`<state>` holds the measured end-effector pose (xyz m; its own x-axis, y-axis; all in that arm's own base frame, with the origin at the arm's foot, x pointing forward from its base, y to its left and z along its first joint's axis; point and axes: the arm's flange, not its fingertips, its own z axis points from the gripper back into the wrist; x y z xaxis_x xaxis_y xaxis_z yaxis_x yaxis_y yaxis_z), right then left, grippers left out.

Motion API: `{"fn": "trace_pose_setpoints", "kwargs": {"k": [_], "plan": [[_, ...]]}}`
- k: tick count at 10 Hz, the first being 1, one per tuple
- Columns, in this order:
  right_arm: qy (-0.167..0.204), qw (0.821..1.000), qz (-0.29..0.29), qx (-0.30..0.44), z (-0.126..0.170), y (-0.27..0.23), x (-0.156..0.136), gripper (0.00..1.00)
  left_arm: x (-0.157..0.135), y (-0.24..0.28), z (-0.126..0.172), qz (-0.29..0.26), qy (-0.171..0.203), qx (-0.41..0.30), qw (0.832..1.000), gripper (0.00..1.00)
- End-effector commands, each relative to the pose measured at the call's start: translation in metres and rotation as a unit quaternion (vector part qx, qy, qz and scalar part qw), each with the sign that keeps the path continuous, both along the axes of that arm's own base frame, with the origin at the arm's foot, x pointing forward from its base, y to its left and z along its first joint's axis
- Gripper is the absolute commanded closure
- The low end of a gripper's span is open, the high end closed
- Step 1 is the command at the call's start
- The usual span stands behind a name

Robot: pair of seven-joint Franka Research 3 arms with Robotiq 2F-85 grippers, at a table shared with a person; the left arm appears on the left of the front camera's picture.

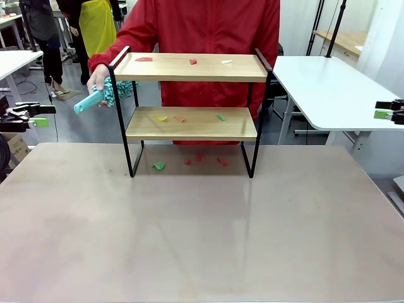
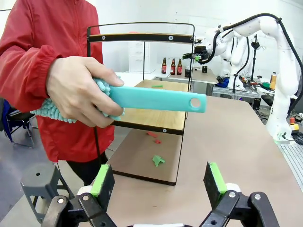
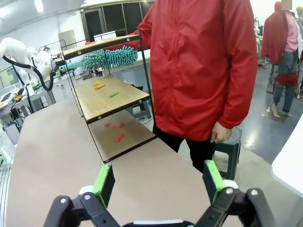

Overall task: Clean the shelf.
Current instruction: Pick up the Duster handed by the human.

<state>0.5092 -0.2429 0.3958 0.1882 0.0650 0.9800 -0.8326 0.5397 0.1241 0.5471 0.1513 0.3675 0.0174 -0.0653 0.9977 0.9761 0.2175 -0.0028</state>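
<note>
The shelf (image 1: 189, 123) stands at the far middle of the table, with small coloured scraps on its top board (image 1: 193, 61), on its lower board (image 1: 180, 118) and on the table under it (image 1: 159, 165). A person in a red jacket (image 1: 208, 25) stands behind it. Their hand (image 1: 98, 77) holds a teal duster (image 1: 95, 98) beside the shelf's left end, its handle (image 2: 156, 98) pointing toward my left gripper (image 2: 158, 182). That gripper (image 1: 39, 115) is open and empty, well short of the handle. My right gripper (image 1: 384, 109) (image 3: 158, 182) hangs open and empty off the table's right side. The duster's fluffy head (image 3: 111, 56) shows past the shelf (image 3: 111, 97).
The wide tabletop (image 1: 202, 233) lies bare in front of the shelf. White tables stand at the right (image 1: 328, 88) and far left (image 1: 16, 60). Bottles (image 2: 173, 66) stand on a far table. A stool (image 3: 227, 146) is beside the person, and other people stand farther back.
</note>
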Motion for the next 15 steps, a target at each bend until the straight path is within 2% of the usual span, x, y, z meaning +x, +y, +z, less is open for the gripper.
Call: {"fn": "trace_pose_setpoints", "kwargs": {"k": [1,8,9,10,12,13,14,15], "plan": [[-0.002,1.0,0.0,0.001,0.001,0.001,0.0,0.0,-0.001,-0.001,0.001,-0.006,-0.004,0.0,1.0,0.0],[-0.002,1.0,0.0,0.001,0.001,0.001,0.0,0.0,0.0,0.0,0.0,0.0,0.0,0.0,1.0,0.0],[-0.002,1.0,0.0,0.001,0.001,0.001,0.0,0.0,-0.001,0.0,0.039,0.021,0.007,0.037,0.999,0.0],[-0.002,1.0,0.0,0.001,0.001,0.001,0.0,0.0,-0.004,-0.002,0.072,0.014,0.016,0.061,0.998,0.0],[-0.002,1.0,0.0,0.001,0.001,0.001,0.0,0.0,-0.015,-0.011,0.13,0.075,0.078,0.137,0.985,0.0],[-0.002,1.0,0.0,0.001,0.001,0.001,0.0,0.0,-0.027,-0.018,0.167,0.092,0.123,0.163,0.974,0.0],[-0.002,1.0,0.0,0.001,0.001,0.001,0.0,0.0,-0.029,-0.028,0.191,0.14,0.167,0.188,0.958,0.0],[-0.002,1.0,0.0,0.001,0.001,0.001,0.0,0.0,-0.038,-0.041,0.219,0.165,0.21,0.197,0.943,0.0]]}}
